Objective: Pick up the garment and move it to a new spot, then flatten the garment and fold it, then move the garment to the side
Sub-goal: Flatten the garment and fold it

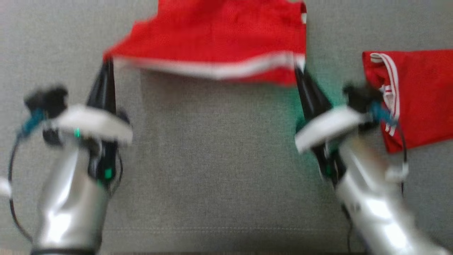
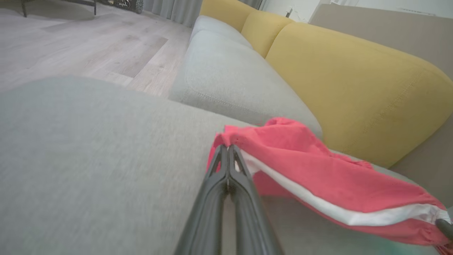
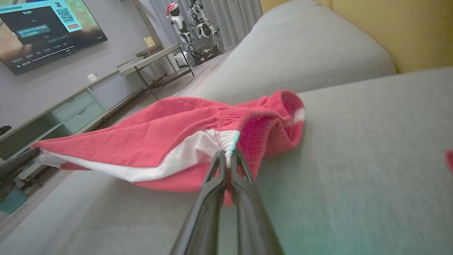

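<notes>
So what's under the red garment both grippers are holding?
Below the lifted striped edge of the red garment, pinched by the left gripper and right gripper, grey cushion shows. Its far part covers whatever lies beneath.

— What sort of place is seen here?
— A home's living room. A sofa (image 2: 230, 81) with grey seats and yellow backs is seen; a lit TV (image 3: 46, 28) is hung on the wall over a low cabinet (image 3: 76, 106) with drawers.
— Anything more?
— A wood floor (image 2: 88, 46) and curtains (image 3: 237, 17) are made out.
</notes>
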